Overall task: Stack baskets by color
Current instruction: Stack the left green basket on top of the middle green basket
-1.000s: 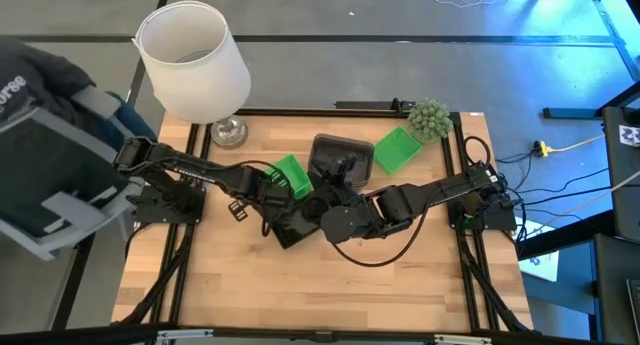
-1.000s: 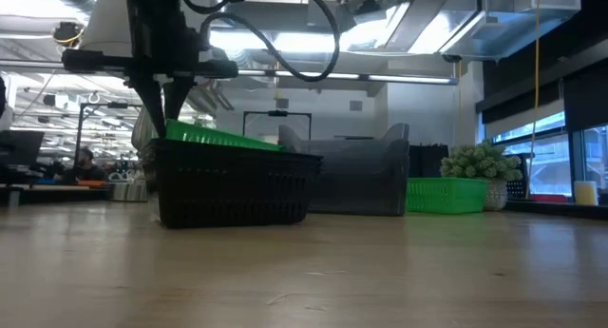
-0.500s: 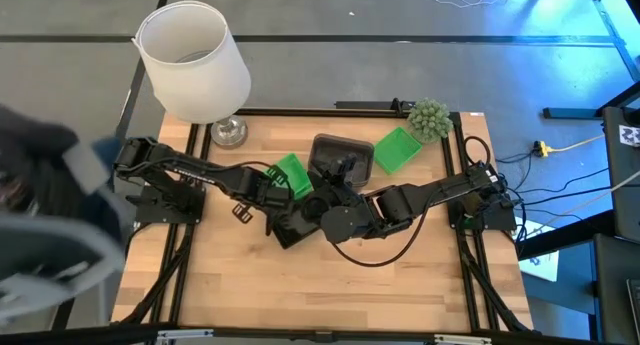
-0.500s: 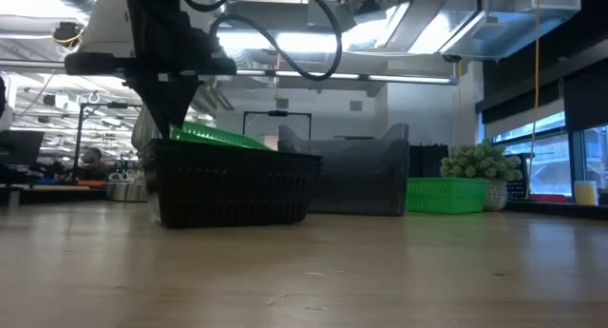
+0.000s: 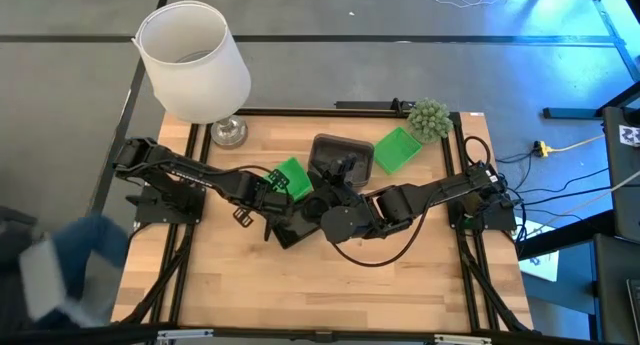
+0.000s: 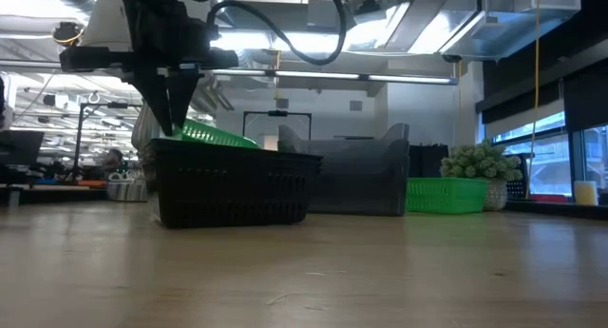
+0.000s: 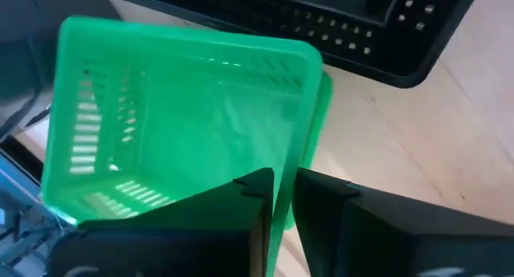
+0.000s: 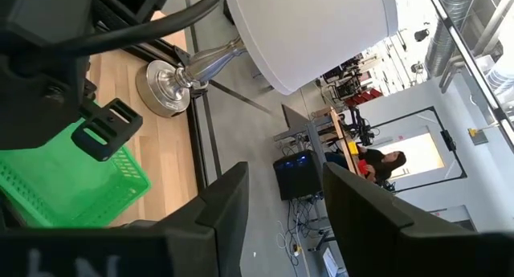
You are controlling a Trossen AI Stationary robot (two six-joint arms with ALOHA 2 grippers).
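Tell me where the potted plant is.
High view: the small green plant sits at the table's far right corner, just beside a green basket.
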